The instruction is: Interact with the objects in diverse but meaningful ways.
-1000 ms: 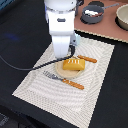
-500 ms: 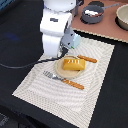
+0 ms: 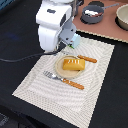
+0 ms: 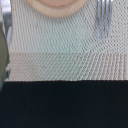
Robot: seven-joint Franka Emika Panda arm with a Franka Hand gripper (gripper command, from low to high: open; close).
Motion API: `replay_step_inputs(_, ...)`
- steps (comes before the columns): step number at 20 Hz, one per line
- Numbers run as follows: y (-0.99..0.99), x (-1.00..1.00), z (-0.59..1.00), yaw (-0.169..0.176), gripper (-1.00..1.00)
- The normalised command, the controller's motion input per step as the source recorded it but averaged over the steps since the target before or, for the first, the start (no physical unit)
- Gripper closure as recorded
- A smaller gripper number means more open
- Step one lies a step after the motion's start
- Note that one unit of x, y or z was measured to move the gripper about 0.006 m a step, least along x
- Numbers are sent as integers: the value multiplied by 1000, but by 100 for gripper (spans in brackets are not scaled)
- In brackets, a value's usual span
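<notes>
The arm's white housing fills the upper left of the exterior view, and the gripper (image 3: 70, 44) is mostly hidden behind it; a light-blue shape shows at its tip, which may be the carton, but whether the fingers are spread, pressed together or pinching something cannot be told. In the wrist view only a blurred greenish edge is seen at one side, and no fingertips can be made out.

The yellow scored bread loaf (image 3: 72, 64) lies on a pale round plate (image 3: 58, 71) at the middle of the woven placemat (image 3: 45, 92). From the gripper, the loaf lies nearer the camera and slightly toward the exterior view's right, with its long axis running roughly left to right. Any reach for it is judged to call for a short move toward the near side and down.

One loaf is counted, one plate and one placemat. One fork (image 3: 63, 79) with an orange handle lies along the plate's near edge, and one orange-handled utensil (image 3: 87, 58), perhaps a knife, lies just beyond the loaf. One dark grey saucepan (image 3: 93, 14) stands at the far side, well apart, with something small and white inside it.
</notes>
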Motion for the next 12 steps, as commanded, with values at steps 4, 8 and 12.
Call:
replay_step_inputs(4, 0, 0, 305, -28, -100)
replay_step_inputs(8, 0, 2, 314, -29, -100)
replay_step_inputs(12, 0, 0, 254, -25, -100)
